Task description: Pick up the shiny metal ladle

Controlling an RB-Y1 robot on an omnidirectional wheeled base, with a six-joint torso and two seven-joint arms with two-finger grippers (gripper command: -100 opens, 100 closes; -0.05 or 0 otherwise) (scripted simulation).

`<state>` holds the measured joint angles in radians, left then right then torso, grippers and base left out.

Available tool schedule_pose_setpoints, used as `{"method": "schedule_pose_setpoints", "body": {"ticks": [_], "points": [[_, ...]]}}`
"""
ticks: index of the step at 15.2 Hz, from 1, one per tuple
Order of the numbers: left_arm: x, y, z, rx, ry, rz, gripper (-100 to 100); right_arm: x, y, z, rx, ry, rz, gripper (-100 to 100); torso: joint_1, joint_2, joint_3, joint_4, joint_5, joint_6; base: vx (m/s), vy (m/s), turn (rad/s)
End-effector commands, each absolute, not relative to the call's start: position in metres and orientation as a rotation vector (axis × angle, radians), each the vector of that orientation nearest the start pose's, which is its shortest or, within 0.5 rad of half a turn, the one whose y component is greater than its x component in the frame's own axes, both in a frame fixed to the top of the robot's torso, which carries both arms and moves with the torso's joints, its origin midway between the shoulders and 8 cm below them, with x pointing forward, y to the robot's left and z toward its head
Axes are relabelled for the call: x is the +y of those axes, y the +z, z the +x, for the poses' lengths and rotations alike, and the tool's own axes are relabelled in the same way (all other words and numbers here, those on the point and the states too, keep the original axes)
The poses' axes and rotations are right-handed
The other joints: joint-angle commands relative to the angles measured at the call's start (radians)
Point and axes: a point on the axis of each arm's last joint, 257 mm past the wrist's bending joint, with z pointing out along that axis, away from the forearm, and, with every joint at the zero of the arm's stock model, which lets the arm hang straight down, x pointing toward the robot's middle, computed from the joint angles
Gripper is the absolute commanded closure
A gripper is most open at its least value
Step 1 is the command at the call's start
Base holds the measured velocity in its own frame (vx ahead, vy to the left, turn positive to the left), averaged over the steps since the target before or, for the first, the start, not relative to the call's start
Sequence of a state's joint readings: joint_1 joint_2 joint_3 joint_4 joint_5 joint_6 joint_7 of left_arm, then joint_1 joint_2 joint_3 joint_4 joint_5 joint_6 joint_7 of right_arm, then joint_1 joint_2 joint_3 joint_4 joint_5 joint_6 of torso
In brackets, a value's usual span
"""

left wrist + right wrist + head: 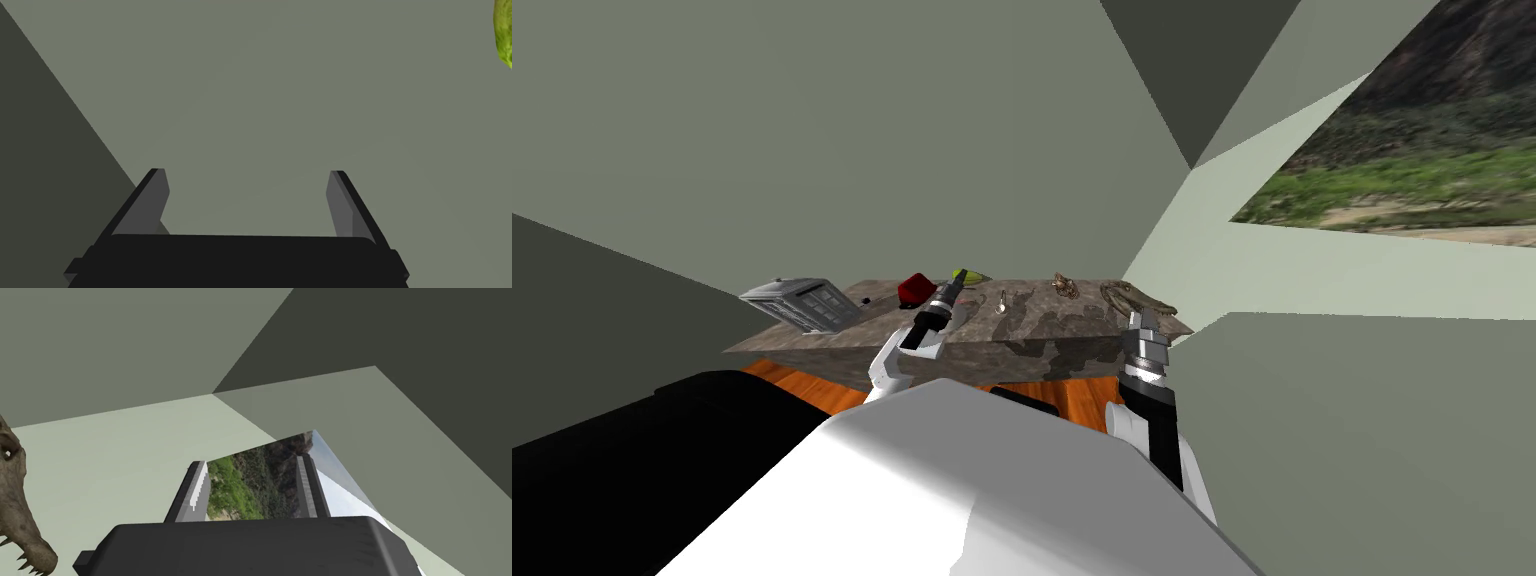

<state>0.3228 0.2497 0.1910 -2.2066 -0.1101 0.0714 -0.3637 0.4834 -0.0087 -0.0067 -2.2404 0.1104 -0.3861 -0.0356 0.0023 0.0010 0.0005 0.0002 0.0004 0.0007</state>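
Ladle [1001, 301], small and of silvery metal, lies on the mottled brown stone-look table [1052, 322], just beside the left gripper [247, 174]. That gripper and the right gripper [250, 463] are open and empty, evidently poised because no grasp is made yet.

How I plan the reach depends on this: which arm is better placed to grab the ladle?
Probably left. The left gripper, open, hovers over the table close beside the ladle. The right gripper is at the far end by the skull, with a brown object between.

The ladle [1001, 301] on the mottled counter [1072, 328] is too small to detail; a toothed skull [17, 508] is cut off at the right wrist view's edge.
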Motion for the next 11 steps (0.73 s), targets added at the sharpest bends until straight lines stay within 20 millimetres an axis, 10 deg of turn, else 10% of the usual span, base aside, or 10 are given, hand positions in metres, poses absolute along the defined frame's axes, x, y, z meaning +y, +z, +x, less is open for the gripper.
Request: {"method": "schedule_pose_setpoints", "body": {"ticks": [1, 11], "points": [[0.37, -0.053, 0.437, 1.194, -0.512, -0.593, -100, -0.274, -0.012, 0.372, 0.765, 1.225, 0.711, 0, 0.0, 0.0, 0.0, 0.0, 0.0, 0.0, -0.019, 0.025, -0.105], [0.439, -0.081, 0.449, 1.301, -0.258, -0.672, -100, -0.274, -0.012, 0.372, 0.765, 1.225, 0.711, 0, 0.001, 0.0, 0.0, 0.0, 0.0, 0.0, -0.02, 0.025, -0.216]]}}
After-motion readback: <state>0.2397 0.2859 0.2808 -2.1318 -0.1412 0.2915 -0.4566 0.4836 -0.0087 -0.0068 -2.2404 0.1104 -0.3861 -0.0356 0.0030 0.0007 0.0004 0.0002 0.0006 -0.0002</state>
